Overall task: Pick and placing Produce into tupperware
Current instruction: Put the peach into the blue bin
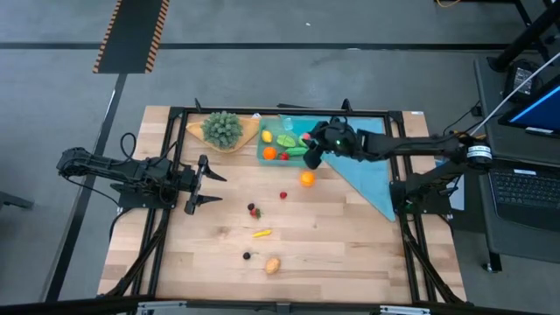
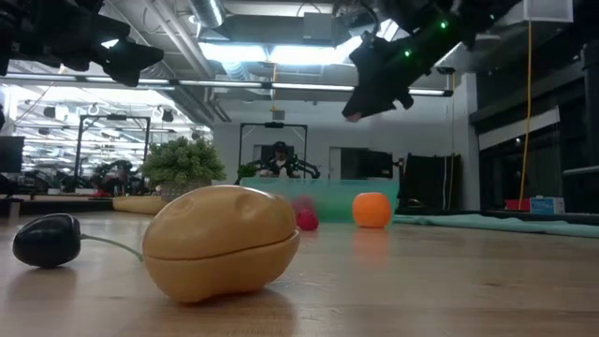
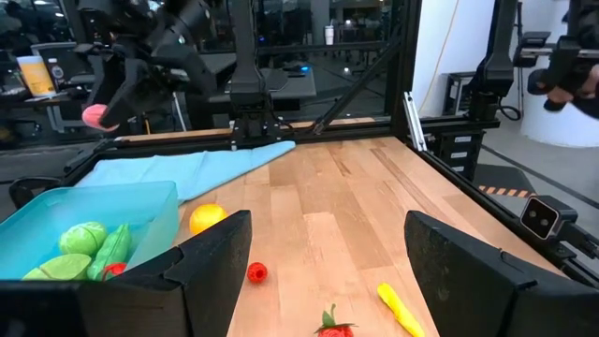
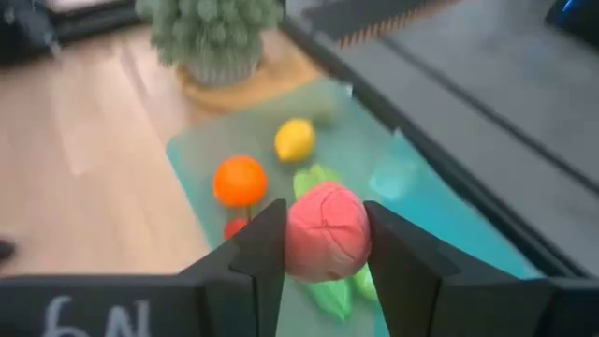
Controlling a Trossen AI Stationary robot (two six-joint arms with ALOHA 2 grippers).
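The tupperware, a shallow teal container, sits at the table's far middle and holds an orange, a lemon and green pieces. My right gripper hangs over its near right corner, shut on a round pink fruit. More produce lies loose on the wood: an orange, a red piece, a strawberry, a yellow piece, a dark one and a tan potato. My left gripper waits open at the left, level, with nothing between its fingers. My right gripper pinches the pink fruit by its two opposite sides between its two fingers. The fingers slant downward, coming from the table's right. The fruit is lifted clear, in the air above the tupperware.
A bushy green plant on a tan wooden dish stands just left of the tupperware. A flat teal cloth lies under and to the right of it. A black frame borders the table's far edge and sides.
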